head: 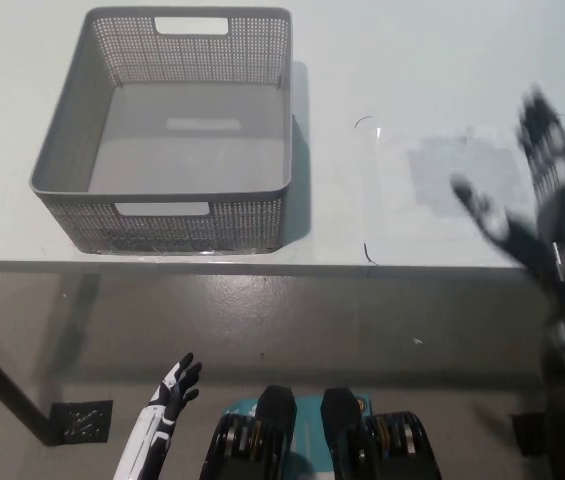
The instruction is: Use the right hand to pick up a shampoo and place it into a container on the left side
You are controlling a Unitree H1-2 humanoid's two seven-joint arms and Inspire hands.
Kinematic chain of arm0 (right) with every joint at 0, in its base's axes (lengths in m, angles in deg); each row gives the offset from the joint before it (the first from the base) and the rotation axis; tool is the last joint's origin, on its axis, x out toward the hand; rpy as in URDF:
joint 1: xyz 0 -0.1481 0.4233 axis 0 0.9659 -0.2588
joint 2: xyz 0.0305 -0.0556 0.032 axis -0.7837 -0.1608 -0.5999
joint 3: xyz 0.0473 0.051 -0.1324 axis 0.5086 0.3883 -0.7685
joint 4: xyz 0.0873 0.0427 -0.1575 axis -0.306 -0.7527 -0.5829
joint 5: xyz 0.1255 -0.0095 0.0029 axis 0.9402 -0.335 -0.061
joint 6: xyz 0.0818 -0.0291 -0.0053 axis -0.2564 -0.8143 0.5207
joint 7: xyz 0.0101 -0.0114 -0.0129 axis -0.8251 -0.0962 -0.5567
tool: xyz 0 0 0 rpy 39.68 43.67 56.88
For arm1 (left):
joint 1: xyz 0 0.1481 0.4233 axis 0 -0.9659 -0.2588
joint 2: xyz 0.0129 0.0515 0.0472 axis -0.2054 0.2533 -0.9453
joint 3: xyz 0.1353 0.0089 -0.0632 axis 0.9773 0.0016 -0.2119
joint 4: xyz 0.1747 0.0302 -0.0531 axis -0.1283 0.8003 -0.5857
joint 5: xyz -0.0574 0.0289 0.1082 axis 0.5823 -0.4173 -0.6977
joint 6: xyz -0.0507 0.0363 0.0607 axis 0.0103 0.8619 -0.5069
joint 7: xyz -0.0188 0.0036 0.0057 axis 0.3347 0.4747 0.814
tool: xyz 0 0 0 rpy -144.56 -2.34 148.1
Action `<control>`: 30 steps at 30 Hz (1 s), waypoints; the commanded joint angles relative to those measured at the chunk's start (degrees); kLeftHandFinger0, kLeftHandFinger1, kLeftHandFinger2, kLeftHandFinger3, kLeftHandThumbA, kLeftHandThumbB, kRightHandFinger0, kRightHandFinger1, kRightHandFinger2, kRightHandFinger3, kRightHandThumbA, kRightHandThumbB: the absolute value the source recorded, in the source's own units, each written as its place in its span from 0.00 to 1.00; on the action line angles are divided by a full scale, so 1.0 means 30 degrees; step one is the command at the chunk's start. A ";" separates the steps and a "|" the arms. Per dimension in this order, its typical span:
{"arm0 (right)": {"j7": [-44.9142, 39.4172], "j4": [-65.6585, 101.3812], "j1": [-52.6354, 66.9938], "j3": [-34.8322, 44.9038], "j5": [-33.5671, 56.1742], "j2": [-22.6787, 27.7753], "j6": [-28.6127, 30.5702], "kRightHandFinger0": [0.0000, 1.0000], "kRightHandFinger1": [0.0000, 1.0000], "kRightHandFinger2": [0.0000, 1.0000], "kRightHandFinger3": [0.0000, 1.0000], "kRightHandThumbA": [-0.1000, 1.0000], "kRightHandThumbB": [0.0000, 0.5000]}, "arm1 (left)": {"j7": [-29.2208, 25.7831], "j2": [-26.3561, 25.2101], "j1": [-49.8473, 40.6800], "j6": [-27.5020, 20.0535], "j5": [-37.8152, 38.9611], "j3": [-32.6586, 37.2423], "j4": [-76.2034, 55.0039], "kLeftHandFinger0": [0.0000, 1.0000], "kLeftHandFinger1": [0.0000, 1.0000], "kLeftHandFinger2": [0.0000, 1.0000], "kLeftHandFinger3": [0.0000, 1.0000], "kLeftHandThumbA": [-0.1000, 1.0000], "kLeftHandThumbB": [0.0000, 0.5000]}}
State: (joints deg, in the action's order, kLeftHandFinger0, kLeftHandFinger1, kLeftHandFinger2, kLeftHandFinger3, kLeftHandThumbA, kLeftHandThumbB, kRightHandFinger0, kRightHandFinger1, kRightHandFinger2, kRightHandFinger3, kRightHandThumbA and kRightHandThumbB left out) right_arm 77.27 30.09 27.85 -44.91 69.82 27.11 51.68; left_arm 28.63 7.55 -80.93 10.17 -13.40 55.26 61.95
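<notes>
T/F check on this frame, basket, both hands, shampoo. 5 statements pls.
1. The grey perforated plastic basket sits on the white table. True.
2. A shampoo bottle lies inside the basket. False: the basket's floor is bare, and no bottle shows anywhere.
3. The black right hand is at the picture's right, with its fingers spread and holding nothing. True.
4. The white left hand is resting on the basket's rim. False: it hangs low, below the table's front edge, apart from the basket.
5. The right hand is over the basket. False: it is well to the right of it, raised above the table.
</notes>
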 commanded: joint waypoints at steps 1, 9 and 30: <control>-0.1695 0.1424 0.2349 -0.0259 0.2112 -0.0004 0.1689 1.00 1.00 1.00 1.00 1.00 0.50 | 0.0006 -0.0079 0.0034 -0.0637 0.0139 -0.0072 -0.0412 1.00 1.00 1.00 1.00 1.00 0.37; -0.2701 -0.1198 0.5694 -0.0673 0.2547 -0.0440 0.3025 1.00 1.00 1.00 1.00 1.00 0.45 | 0.0156 -0.0202 0.0495 -0.0719 0.0460 -0.0213 -0.0200 1.00 1.00 1.00 1.00 1.00 0.35; -0.3783 -0.4713 0.5522 -0.0544 0.2576 -0.0541 0.3873 1.00 1.00 1.00 1.00 1.00 0.46 | 0.0156 -0.0210 0.0723 -0.0458 0.0650 -0.0433 0.0275 1.00 1.00 1.00 1.00 1.00 0.38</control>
State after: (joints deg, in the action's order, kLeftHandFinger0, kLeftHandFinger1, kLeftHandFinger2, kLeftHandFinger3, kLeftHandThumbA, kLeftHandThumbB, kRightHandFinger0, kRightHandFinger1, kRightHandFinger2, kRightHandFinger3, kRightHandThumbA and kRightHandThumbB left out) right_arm 67.58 15.92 45.88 -47.00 76.39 25.81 60.18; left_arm 28.69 7.20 -80.19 10.11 -12.68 54.32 62.95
